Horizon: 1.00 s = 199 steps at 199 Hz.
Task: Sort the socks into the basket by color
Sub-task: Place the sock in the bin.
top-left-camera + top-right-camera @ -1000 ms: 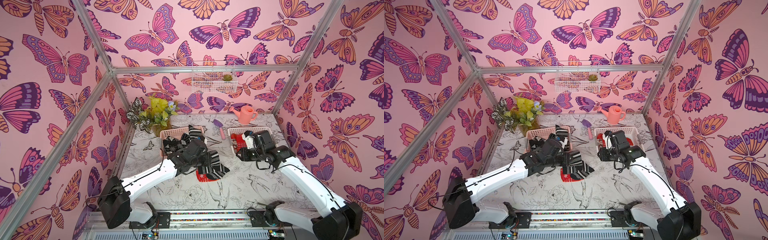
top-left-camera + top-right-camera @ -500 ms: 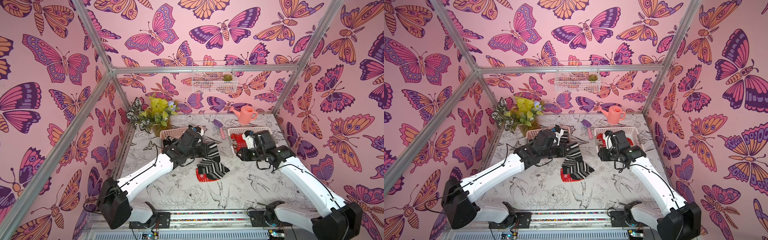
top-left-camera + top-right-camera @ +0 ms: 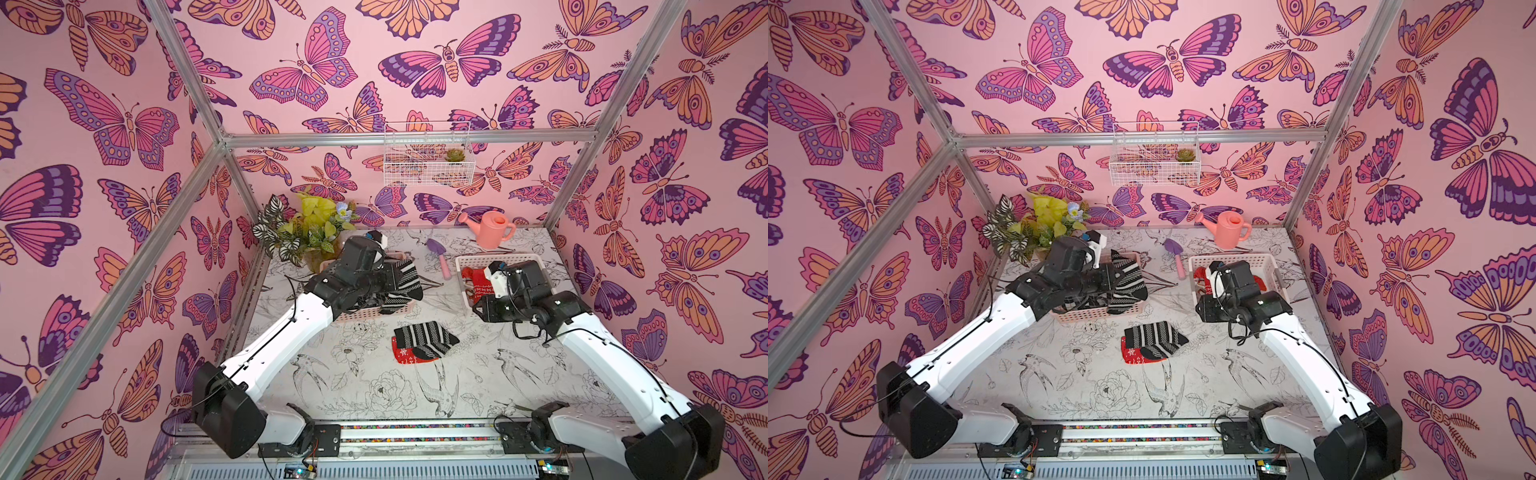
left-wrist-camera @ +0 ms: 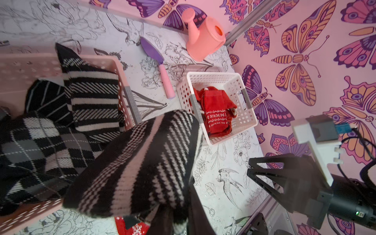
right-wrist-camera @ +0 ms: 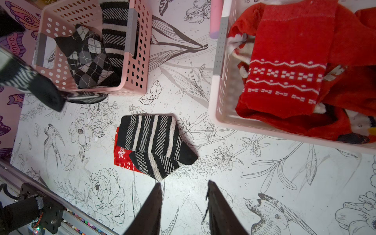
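Observation:
My left gripper [image 4: 179, 219] is shut on a black-and-white striped sock [image 4: 138, 166], which hangs over the near right corner of the pink basket [image 3: 361, 316]. That basket holds an argyle sock [image 4: 40, 138] and a striped sock [image 4: 93, 97]. The white basket [image 3: 461, 266] at the right holds red socks [image 3: 478, 282]. Between the baskets, another striped sock [image 5: 152, 142] lies on the table over a red snowflake sock [image 5: 122, 154]. My right gripper [image 5: 184, 187] hangs open and empty above the table, just to the right of that pile and beside the white basket.
A pink watering can [image 3: 488, 228] and a purple trowel [image 3: 440, 255] lie at the back. A potted plant [image 3: 307, 232] stands behind the pink basket. A wire basket [image 3: 428, 160] hangs on the back wall. The arms' rail runs along the front edge.
My left arm has carried the striped sock from the pile in the middle back and left to the pink basket. The right arm has barely moved.

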Each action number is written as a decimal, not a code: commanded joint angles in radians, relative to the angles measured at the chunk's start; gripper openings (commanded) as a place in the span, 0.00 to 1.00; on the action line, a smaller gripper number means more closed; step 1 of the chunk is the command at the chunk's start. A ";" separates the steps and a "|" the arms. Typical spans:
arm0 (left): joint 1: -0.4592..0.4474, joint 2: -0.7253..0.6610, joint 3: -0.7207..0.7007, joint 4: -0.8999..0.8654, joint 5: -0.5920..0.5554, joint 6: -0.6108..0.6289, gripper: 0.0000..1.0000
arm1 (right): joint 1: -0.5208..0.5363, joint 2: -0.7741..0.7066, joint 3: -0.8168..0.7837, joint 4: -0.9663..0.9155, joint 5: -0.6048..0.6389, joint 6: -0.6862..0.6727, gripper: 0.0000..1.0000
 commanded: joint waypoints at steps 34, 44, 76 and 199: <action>0.077 0.011 0.116 -0.060 -0.026 0.137 0.15 | -0.008 0.021 0.017 -0.009 0.008 -0.002 0.39; 0.090 0.019 0.130 -0.064 -0.035 0.157 0.14 | -0.008 0.022 0.017 -0.008 0.008 -0.002 0.39; 0.137 0.037 0.156 -0.069 -0.066 0.225 0.15 | -0.008 0.030 0.018 -0.011 0.009 -0.004 0.39; 0.249 0.151 0.164 -0.015 -0.131 0.354 0.14 | -0.008 0.064 0.023 -0.017 0.001 -0.013 0.39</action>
